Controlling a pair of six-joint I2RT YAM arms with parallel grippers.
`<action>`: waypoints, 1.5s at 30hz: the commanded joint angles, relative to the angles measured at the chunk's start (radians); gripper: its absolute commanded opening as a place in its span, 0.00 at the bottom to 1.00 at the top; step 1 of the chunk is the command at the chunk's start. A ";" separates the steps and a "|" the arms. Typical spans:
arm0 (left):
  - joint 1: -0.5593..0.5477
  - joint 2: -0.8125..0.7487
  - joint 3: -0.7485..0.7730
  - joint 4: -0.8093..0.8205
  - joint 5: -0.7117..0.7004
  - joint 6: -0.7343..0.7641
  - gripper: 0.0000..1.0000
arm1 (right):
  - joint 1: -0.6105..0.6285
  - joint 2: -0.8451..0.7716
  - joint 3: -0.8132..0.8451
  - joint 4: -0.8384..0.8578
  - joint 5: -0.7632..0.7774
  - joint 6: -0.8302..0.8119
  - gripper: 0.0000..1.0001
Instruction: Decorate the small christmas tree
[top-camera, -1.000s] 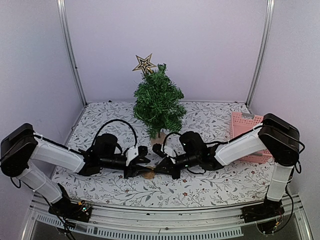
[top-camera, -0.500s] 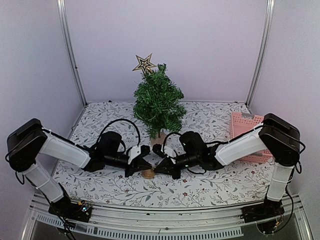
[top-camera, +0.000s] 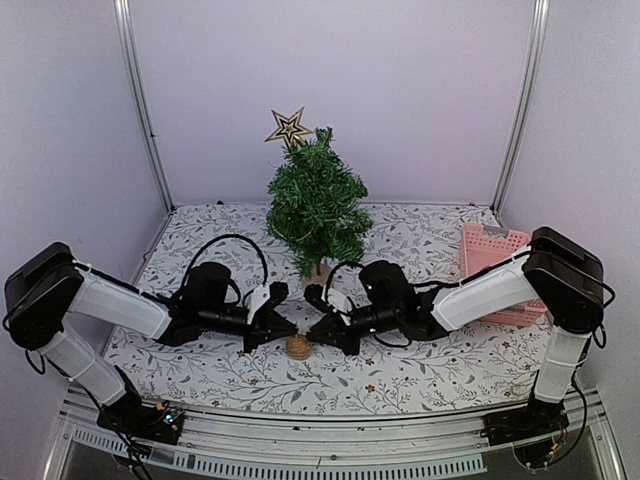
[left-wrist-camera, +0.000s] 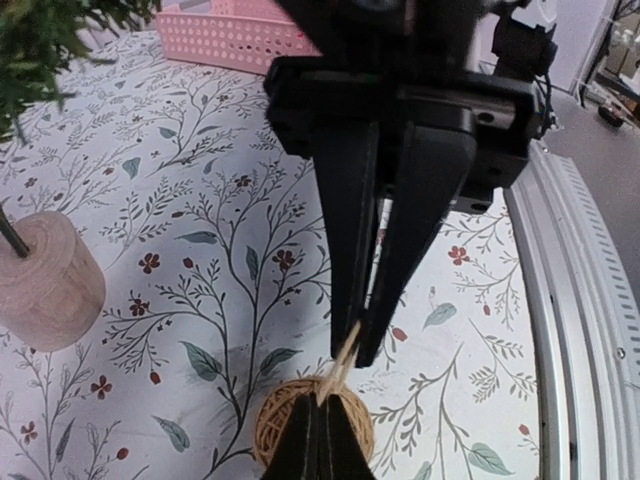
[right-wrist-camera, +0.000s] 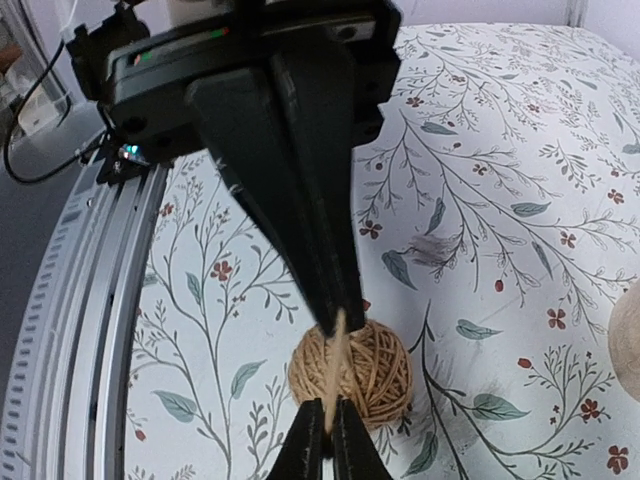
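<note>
The small christmas tree (top-camera: 318, 205) stands at the back middle of the worktop (top-camera: 420, 240), light and springy on its wood disc base (left-wrist-camera: 40, 280). It is probably easy to tip, so branch tips suit hanging better than pushing. Just in front of it lies a twine ball (top-camera: 297, 347), likely featherlight. The left tool (top-camera: 288, 329) is pinched together on its hanging thread (right-wrist-camera: 340, 330), and the right tool is just opening around it. The patterned cloth offers ample room, and a pink basket (top-camera: 490, 260) sits to the right.
</note>
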 joint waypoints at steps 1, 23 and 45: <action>0.032 0.001 -0.025 0.087 -0.041 -0.107 0.00 | 0.001 -0.027 0.000 -0.041 0.022 0.027 0.16; 0.032 0.031 -0.115 0.300 -0.149 -0.373 0.00 | -0.001 0.087 -0.053 0.360 0.012 0.446 0.37; 0.032 0.030 -0.129 0.312 -0.138 -0.373 0.00 | -0.043 0.264 -0.010 0.632 -0.037 0.674 0.31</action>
